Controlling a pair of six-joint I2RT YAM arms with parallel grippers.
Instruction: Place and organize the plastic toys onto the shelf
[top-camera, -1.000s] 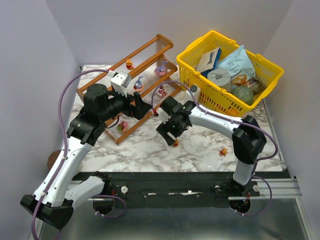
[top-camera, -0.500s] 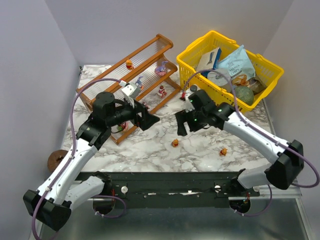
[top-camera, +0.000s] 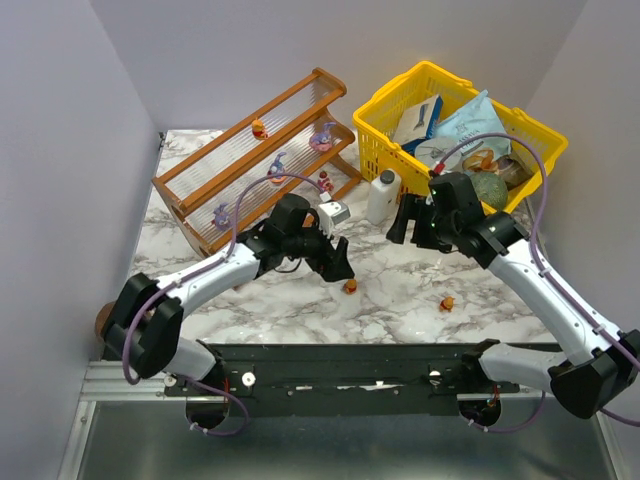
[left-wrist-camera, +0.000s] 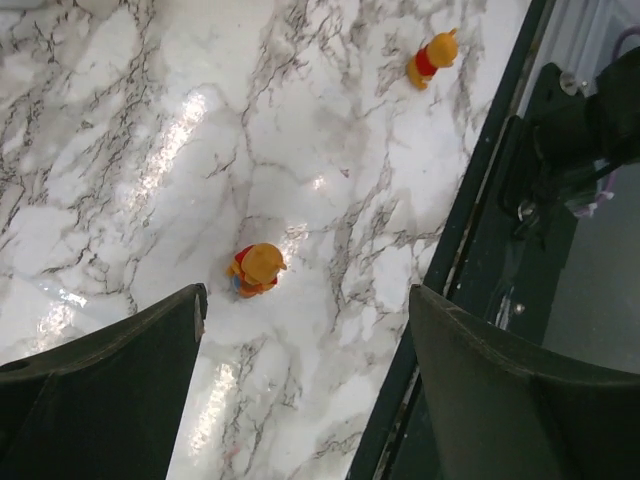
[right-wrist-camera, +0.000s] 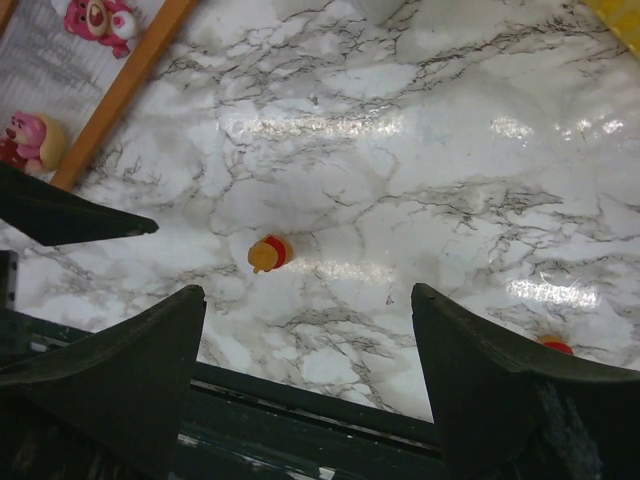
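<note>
Orange toy (left-wrist-camera: 257, 270) just below the left gripper (left-wrist-camera: 306, 293) — untouched, jaws wide

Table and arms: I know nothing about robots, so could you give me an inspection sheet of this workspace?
Surface: marble table, glossy, no spills seen.
Job's things: shelf holds five visible toys; two orange toys lie loose on the table.
Clutter: white bottle beside yellow basket of packaged goods.
Grippers: left gripper open above one orange toy; right gripper open, empty.
Cables: purple cables loop off both arms.
Surroundings: plain grey walls.
</note>
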